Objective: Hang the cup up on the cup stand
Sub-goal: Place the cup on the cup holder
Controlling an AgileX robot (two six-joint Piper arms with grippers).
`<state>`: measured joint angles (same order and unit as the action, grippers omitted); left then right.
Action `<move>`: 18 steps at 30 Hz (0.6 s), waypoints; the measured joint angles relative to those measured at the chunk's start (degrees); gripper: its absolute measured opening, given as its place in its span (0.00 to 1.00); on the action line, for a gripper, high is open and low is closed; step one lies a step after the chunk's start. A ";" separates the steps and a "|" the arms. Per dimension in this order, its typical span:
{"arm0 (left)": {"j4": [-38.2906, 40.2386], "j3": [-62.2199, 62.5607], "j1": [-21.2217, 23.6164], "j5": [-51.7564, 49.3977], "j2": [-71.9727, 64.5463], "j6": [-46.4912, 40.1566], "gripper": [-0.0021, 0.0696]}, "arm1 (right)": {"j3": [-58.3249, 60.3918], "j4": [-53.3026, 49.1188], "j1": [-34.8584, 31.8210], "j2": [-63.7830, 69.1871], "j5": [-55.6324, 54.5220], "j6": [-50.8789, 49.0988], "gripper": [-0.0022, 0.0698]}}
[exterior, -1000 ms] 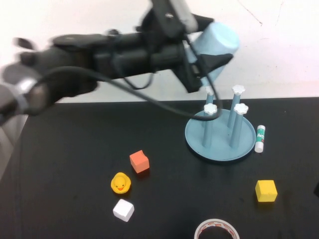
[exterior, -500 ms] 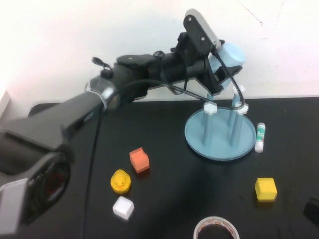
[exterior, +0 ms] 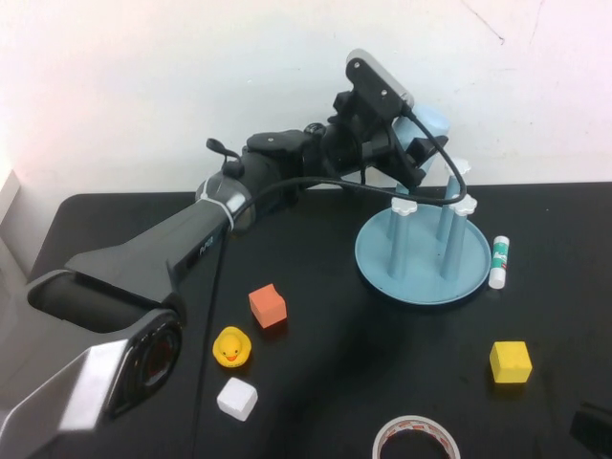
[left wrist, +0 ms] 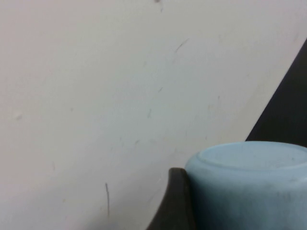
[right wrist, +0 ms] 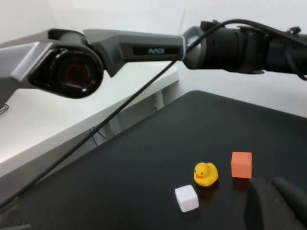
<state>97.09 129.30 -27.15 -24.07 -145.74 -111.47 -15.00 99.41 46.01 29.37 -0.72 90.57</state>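
The light blue cup (exterior: 432, 127) is held at the far side of the cup stand (exterior: 421, 275), with my left gripper (exterior: 413, 151) spread wide around it. It sits just above the stand's back left corner; the post there is hidden behind gripper and cup. Three white-capped posts show, the nearest (exterior: 403, 207) at front left. The left wrist view shows the cup (left wrist: 249, 187) with its flat base turned to the white wall and one dark finger (left wrist: 173, 203) against its side. My right gripper (right wrist: 278, 203) is shut and empty, high over the table's near right corner (exterior: 595, 427).
An orange cube (exterior: 267, 306), a yellow duck (exterior: 231, 347) and a white cube (exterior: 236, 401) lie left of centre. A yellow cube (exterior: 510, 362) and a tape roll (exterior: 416, 440) sit near the front. A glue stick (exterior: 498, 263) lies against the stand's right rim.
The left arm has stretched farther across the table and carried the cup down and back, from high above the stand to just over its rear posts. The right gripper sank a little.
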 joint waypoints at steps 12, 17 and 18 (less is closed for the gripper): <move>0.23 0.35 0.00 2.22 -1.18 8.21 0.80 | 0.00 0.00 0.00 0.00 0.11 0.00 0.03; 0.33 0.35 0.00 2.21 -1.18 10.69 0.93 | 0.00 0.00 0.00 0.00 0.72 0.00 0.03; 0.45 0.38 0.00 2.21 -1.18 11.10 0.95 | 0.00 0.00 0.00 0.00 1.42 0.10 0.03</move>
<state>97.54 129.68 -27.14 -21.85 -146.92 -100.37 -15.00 99.41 46.01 29.37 0.70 90.68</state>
